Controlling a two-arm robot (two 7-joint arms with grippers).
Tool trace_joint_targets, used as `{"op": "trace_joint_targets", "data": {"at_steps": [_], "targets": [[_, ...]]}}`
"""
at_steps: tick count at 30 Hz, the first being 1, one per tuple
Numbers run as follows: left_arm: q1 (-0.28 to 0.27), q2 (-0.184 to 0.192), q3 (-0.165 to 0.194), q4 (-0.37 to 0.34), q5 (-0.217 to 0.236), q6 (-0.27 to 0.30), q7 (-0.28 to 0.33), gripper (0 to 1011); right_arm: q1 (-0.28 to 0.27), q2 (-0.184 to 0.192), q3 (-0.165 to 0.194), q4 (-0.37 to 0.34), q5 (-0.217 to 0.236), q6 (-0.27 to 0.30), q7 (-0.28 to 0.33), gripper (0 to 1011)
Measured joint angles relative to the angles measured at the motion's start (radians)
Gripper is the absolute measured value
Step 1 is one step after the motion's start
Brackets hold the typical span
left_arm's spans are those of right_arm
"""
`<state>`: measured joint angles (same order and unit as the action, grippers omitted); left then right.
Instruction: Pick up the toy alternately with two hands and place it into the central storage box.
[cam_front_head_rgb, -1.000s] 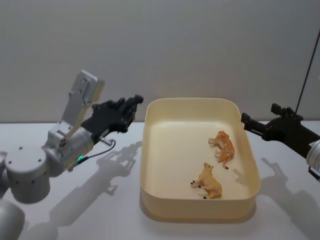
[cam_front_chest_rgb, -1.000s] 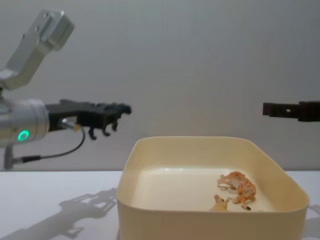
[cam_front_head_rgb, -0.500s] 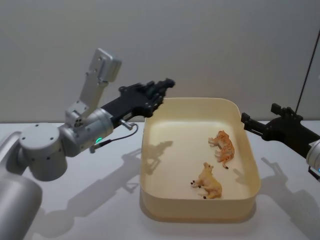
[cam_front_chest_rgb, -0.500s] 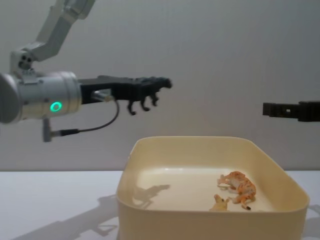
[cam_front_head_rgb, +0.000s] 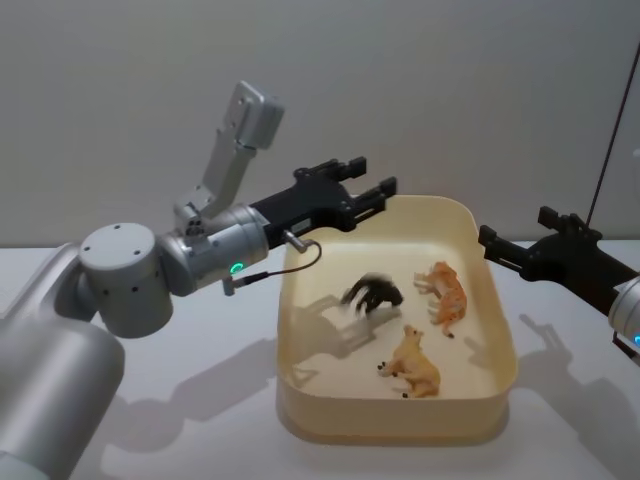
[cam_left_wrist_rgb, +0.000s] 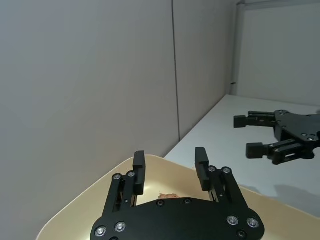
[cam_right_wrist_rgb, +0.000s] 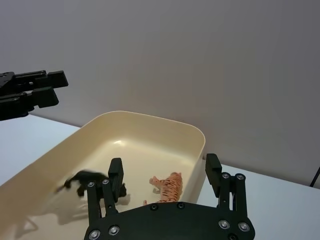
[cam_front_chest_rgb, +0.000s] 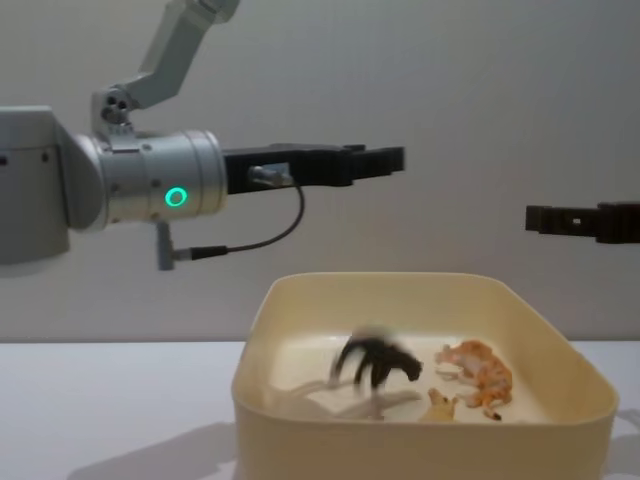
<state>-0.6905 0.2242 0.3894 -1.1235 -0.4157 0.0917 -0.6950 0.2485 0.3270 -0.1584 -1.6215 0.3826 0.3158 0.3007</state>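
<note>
Head view: left claw (cam_front_head_rgb: 362, 192) sits in the upper middle of the frame, above the far-left rim of the central storage box (cam_front_head_rgb: 300, 405), fingers apart, nothing between them. Black toy animal (cam_front_head_rgb: 372, 293) shows blurred in the middle of the box, apparently dropping or just landing. Orange striped toy (cam_front_head_rgb: 446, 297) and tan toy (cam_front_head_rgb: 414, 367) lie on their sides on the box floor toward the right. Right claw (cam_front_head_rgb: 487, 240) hangs at the right edge of the frame, just outside the box wall, fingers parted, empty.

Handling, judged: toys look like small rigid moulded figures, light, smooth, likely to tumble on the sloping walls. Best hold would be across the body, not the thin legs.

Chest view shows height: the left claw stands well above the rim and the black toy is low inside the box, which the head view flattens. Right wrist view gives part of the box's interior past its own spread fingers (cam_right_wrist_rgb: 116, 173).
</note>
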Motion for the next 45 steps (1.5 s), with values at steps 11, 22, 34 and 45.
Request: {"op": "trace_joint_targets", "data": {"at_steps": [11,22,34,45], "targets": [[-0.033,-0.027,0.015,0.047,-0.02,0.005,-0.055,882,0.0,0.0,0.0,0.0,0.0,0.0,0.0,1001],[-0.047,-0.039,0.021,0.068,-0.029,0.007,-0.079,1001,0.0,0.0,0.0,0.0,0.0,0.0,0.0,1001],[-0.054,-0.044,0.024,0.075,-0.033,0.008,-0.089,1002,0.0,0.0,0.0,0.0,0.0,0.0,0.0,1001],[-0.055,-0.045,0.025,0.079,-0.034,0.008,-0.093,1002,0.0,0.0,0.0,0.0,0.0,0.0,0.0,1001]]}}
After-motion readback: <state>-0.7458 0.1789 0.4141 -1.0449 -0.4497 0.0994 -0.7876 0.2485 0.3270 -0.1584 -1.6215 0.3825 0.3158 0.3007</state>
